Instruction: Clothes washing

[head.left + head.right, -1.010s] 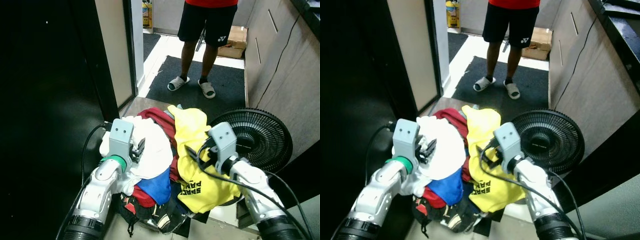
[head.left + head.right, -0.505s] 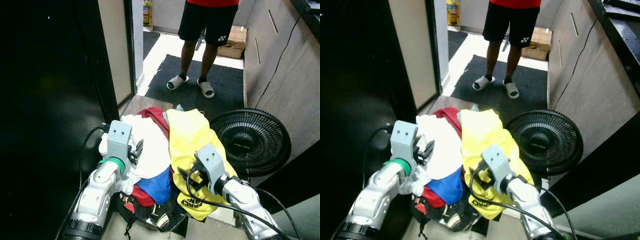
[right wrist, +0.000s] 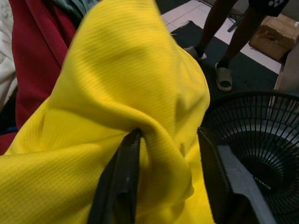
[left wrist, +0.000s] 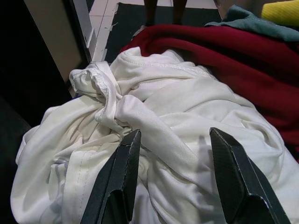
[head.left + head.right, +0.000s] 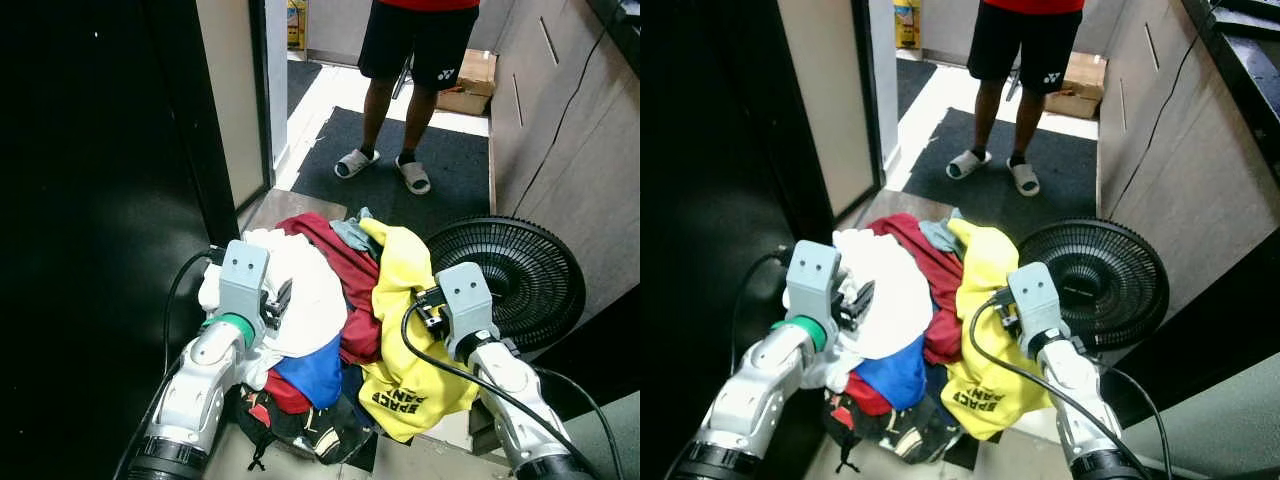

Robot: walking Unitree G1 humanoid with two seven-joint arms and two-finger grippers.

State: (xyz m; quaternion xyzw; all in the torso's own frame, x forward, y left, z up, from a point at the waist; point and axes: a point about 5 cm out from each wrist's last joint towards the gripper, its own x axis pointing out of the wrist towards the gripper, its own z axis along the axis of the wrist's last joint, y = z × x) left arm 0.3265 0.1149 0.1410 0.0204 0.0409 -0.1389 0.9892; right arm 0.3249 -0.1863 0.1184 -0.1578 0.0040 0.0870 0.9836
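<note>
- Laundry pile (image 5: pixel 320 330) sits on the floor between your two arms, just ahead of both.
- Left gripper (image 4: pixel 175 182): fingers spread open, hovering over the white shirt (image 4: pixel 154 121) with its knotted bunch dead ahead.
- Right gripper (image 3: pixel 168 182): fingers open around a fold of the yellow shirt (image 3: pixel 117 93), which drapes down the pile's right side beside the fan (image 5: pixel 520 270).
- That arm looks set to lift first.

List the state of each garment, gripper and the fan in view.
left gripper: open, fingers over the white garment.
right gripper: fingers around a fold of the yellow shirt.
white garment: crumpled on top of the pile.
yellow shirt: draped over the pile's right side.
red garment: bunched between white and yellow.
fan: standing, leaning by the wall.
</note>
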